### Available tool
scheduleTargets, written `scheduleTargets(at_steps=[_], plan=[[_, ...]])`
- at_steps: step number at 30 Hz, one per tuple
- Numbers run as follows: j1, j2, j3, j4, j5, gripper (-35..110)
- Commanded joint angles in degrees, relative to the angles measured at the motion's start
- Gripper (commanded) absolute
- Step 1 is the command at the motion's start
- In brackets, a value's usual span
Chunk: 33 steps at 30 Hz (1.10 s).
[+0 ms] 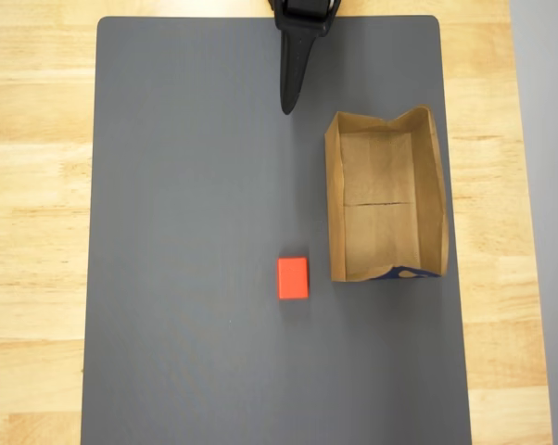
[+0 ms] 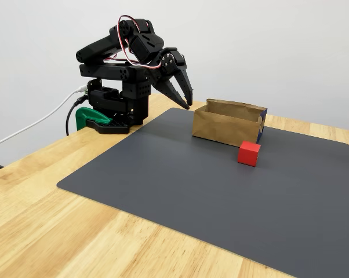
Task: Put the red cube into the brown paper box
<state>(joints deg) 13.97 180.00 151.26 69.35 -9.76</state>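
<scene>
Red cube resting on the dark grey mat, just beside the near short end of the brown paper box in the fixed view; small, smooth-faced, sharp-cornered, bright orange-red. Seen from overhead, just left of the box's lower corner, close to it but with a sliver of mat between.

Nearest the fixed camera: pale wooden tabletop with visible grain, running under the mat on all sides. Mat matte, flat, rounded at the corners, with wide bare grey stretches in front of and to the left of the cube in the overhead view.

Farther back: brown paper box, a tan kraft tray lying lengthwise, low walls uneven and slightly bowed, a fold line across the middle of its floor, a small blue mark on the short edge nearest the cube. Inside bare paper. Box's right side lying close to the mat's right edge overhead.

Farther still: black arm folded back at the mat's far edge, red and white wires looping over its joints, base clamped to the table by a green clamp. Gripper hanging above the mat's far part, pointed down, fingers shut, nothing between them, well apart from cube and box. Plain light grey wall behind.
</scene>
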Motion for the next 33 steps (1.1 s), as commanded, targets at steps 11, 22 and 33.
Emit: scheduleTargets(at_steps=[11, 22, 33], plan=[[0.0, 0.0, -0.4, 0.6, -1.3, 0], [-0.1, -2.2, -2.2, 4.0, -5.0, 24], [2.2, -27.8, -23.1, 1.8, -5.9, 32]])
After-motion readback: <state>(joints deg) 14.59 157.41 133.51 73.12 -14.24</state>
